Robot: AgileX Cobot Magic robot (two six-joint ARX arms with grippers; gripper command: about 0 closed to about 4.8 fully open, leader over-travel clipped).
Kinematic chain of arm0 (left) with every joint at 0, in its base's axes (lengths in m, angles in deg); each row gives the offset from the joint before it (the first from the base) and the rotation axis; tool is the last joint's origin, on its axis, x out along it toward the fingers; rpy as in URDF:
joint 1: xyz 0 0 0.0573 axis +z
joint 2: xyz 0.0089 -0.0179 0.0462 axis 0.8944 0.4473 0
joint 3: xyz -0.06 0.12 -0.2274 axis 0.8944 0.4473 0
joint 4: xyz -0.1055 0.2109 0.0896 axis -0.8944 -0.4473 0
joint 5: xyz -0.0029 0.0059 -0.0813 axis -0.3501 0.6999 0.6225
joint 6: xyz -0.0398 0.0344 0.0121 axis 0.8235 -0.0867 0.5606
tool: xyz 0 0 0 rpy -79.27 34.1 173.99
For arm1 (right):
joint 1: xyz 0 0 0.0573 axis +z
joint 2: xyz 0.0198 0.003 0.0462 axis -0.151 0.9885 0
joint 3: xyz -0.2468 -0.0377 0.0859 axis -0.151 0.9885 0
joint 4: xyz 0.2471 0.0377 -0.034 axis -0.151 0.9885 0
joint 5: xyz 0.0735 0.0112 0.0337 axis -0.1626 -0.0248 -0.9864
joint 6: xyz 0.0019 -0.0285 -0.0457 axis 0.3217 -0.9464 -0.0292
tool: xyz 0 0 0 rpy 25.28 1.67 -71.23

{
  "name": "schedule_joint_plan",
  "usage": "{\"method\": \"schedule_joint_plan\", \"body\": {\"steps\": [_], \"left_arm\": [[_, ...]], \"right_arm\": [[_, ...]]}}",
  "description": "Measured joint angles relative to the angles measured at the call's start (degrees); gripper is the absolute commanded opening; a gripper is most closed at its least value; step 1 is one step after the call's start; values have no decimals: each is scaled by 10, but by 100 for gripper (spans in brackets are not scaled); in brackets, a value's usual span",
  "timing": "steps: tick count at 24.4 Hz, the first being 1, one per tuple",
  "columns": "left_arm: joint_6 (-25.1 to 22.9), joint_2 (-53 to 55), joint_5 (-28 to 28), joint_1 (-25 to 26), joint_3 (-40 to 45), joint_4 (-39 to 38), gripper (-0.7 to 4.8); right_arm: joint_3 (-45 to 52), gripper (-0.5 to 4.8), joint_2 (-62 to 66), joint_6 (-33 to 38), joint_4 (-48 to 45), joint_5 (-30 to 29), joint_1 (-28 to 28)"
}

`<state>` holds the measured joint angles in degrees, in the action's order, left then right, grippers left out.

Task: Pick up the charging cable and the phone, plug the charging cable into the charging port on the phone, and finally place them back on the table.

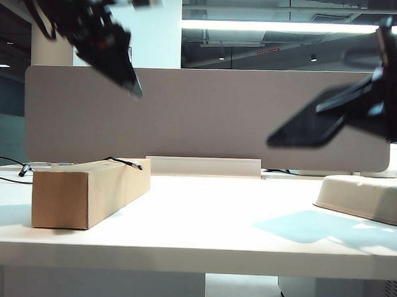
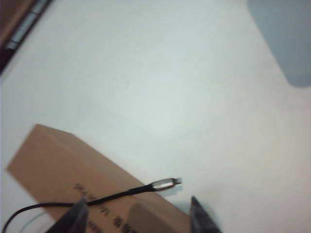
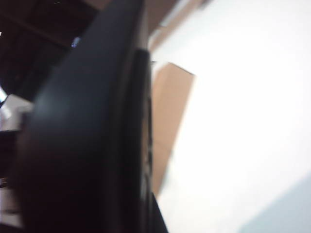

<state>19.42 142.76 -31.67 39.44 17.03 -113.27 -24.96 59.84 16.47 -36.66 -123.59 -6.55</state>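
Exterior view: phone (image 1: pixel 310 126) is held aloft, pinched by right gripper (image 1: pixel 376 106); cable (image 2: pixel 97 199) is left draped on box (image 1: pixel 86 190).
Left gripper (image 2: pixel 136 213) is hung spread above the plug (image 2: pixel 165 184); pickup, plugging and set-down are judged outstanding.

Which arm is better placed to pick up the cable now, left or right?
Left. Its open tool hangs above the box, where the cable lies with its plug free. The right tool is far off, shut on the phone in the air.
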Motion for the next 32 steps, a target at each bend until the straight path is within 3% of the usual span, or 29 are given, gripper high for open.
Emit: {"method": "schedule_joint_plan", "body": {"steps": [6,9,18,24,32], "left_arm": [[-96,65,-54,-10,0,-15,274],[-160,92,-96,-10,-15,-57,279],[-246,97,-118,-14,-42,-54,279],[-290,118,-152,-33,-41,-54,278],[-294,158,-181,-51,-42,-21,263]], "right_arm": [[0,-5,-137,0,38,-17,-1],[0,-5,-194,-1,58,-18,-2],[0,-5,-209,-1,90,-23,-2],[0,-5,-209,-1,92,-27,-2],[0,-5,-209,-1,92,-39,-2]]}}
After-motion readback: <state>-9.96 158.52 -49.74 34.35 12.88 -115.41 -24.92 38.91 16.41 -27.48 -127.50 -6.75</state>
